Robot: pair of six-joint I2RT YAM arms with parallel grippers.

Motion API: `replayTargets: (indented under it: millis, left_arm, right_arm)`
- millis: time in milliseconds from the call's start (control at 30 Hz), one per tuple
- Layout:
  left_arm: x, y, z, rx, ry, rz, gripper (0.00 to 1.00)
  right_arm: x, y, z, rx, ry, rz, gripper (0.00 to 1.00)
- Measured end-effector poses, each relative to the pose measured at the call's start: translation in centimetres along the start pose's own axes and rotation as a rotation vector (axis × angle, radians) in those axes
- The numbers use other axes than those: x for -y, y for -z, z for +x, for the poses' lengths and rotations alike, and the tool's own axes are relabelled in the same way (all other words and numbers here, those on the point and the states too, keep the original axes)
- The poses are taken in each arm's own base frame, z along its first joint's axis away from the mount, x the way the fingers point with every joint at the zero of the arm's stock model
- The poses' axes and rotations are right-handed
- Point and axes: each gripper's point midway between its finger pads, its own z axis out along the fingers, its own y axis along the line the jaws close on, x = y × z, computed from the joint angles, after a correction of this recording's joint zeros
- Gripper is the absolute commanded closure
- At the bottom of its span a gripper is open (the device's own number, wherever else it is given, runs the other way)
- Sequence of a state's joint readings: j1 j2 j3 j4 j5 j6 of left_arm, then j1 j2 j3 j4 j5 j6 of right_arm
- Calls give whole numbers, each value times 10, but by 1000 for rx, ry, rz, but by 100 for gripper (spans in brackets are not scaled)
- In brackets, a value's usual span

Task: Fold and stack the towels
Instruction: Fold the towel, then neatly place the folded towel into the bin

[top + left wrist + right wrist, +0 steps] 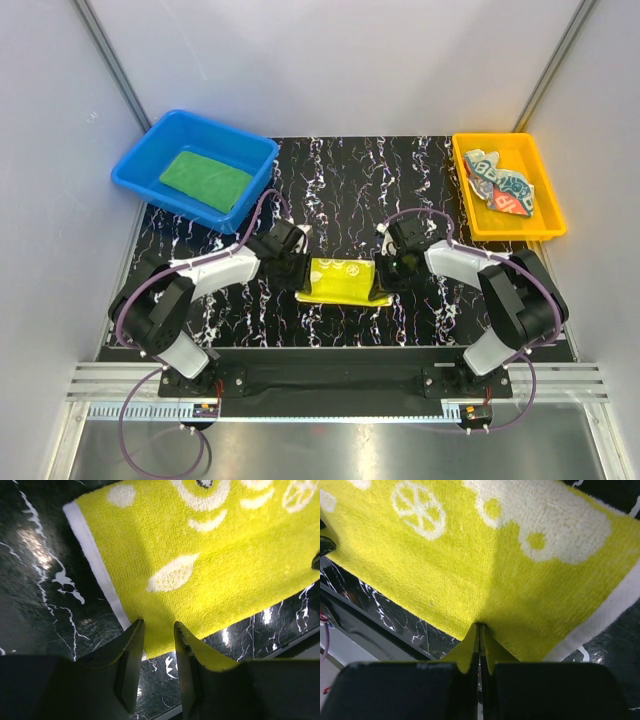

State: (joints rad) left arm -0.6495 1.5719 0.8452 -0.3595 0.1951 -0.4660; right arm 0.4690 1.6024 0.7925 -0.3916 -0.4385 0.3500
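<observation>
The yellow towel (345, 280) lies in the middle of the bench (330, 170), stretched between the two arms, with its pale print facing up. The left arm (215, 270) reaches to the towel's left end and the right arm (470, 262) to its right end.

In the left wrist view the left jaws stand apart at the towel's near edge, close to the corner with the white hem. The dark bench and a strip of hem show in the gap between the fingers (131, 660). The cloth reaches the fingertips, but nothing is pinched there.

In the right wrist view the right jaws are pressed together and clamped on the towel's near edge, not far from the white hem on that side. The cloth puckers slightly where the fingers (470, 647) meet. A pale wheel-shaped print and a larger pale figure show on the towel beyond the grip.

The green towel (205, 180) lies flat in the blue bin (140, 160) at the far left corner of the bench. The striped towel (500, 182) sits crumpled in the orange bin (515, 234) at the far right corner. Both bins are well apart from the yellow towel, but the blue bin is close to the left arm.
</observation>
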Motion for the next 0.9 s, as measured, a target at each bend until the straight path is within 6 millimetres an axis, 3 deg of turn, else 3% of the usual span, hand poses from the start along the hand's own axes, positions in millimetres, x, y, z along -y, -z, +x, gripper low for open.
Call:
replayTargets:
  millis: [167, 267, 433, 667, 900]
  left_arm:
    - [-1, 8, -19, 43, 3, -52, 61]
    - [5, 15, -38, 88, -2, -59, 60]
    - [13, 16, -61, 141, -9, -41, 59]
    - [-15, -21, -57, 54, 46, -92, 60]
    - [-12, -4, -82, 92, 5, -101, 53]
  right_arm:
    - [-7, 9, -14, 44, -15, 12, 98]
    - [-10, 23, -35, 117, -11, 58, 98]
    - [1, 32, -61, 211, -8, 164, 98]
    - [44, 11, -63, 199, -41, 345, 97]
    - [41, 27, -67, 220, -33, 371, 94]
